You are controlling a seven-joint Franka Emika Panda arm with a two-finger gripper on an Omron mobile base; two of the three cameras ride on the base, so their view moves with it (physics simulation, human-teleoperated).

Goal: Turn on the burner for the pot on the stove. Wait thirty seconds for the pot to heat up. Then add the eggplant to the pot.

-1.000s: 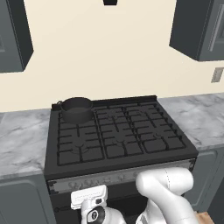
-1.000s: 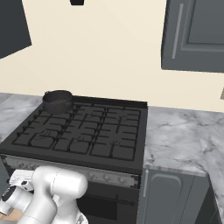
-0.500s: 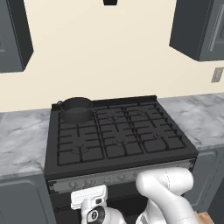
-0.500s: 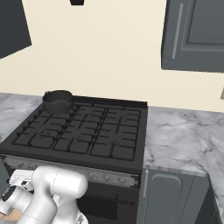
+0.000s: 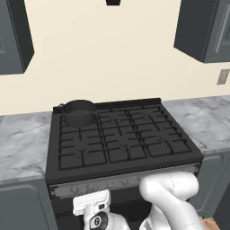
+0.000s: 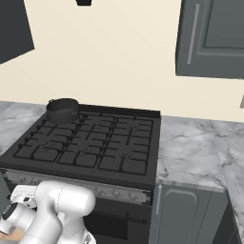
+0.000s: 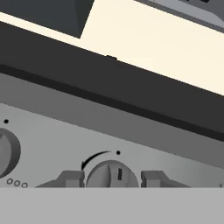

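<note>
In the hand view, the two-finger gripper (image 7: 112,179) is clamped on a round grey stove knob (image 7: 112,174) — fingertips at 3 and 9 o'clock; the small dark grey pot (image 5: 79,112) sits at the black stove's (image 5: 121,139) back-left burner.

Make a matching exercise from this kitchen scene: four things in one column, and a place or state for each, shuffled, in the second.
Things:
1. pot
2. knob
3. end effector
4. marble counter

Places or states:
A. on the silver front strip, between two dark fingertips
B. to the right of the stove
C. on the back left burner
D. closed around a knob

Pairs: 1-C, 2-A, 3-D, 4-B
</note>
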